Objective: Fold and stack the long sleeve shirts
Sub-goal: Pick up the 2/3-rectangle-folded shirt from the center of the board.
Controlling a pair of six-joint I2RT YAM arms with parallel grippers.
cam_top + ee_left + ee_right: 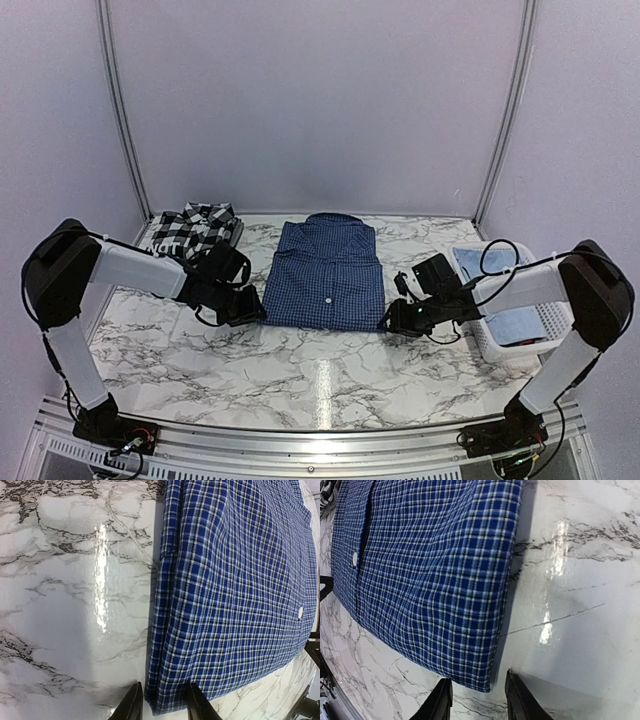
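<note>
Dark blue fine-check collared button-up shirt lies folded flat at frame centre on white-grey marble-pattern table, collar toward top. Left gripper sits at its lower left corner, jaws apart, corner cloth between the fingers, no firm pinch visible. Right gripper is at the lower right corner, jaws also apart, corner between them with a gap to one finger. Black-and-white plaid shirt is folded at upper left, near back wall. Plain pale blue shirt is in white slatted plastic basket at right edge, looks not folded yet.

Risks, judged:
- Jaws close on top layer only, so the fold peels open on lift.
- One side catches before the other, so shirt skews or drags across table.
- Shallow corner bite slips out mid-carry.
- Lifting by lower corners alone lets collar end sag and unfold before it reaches the plaid shirt.
</note>
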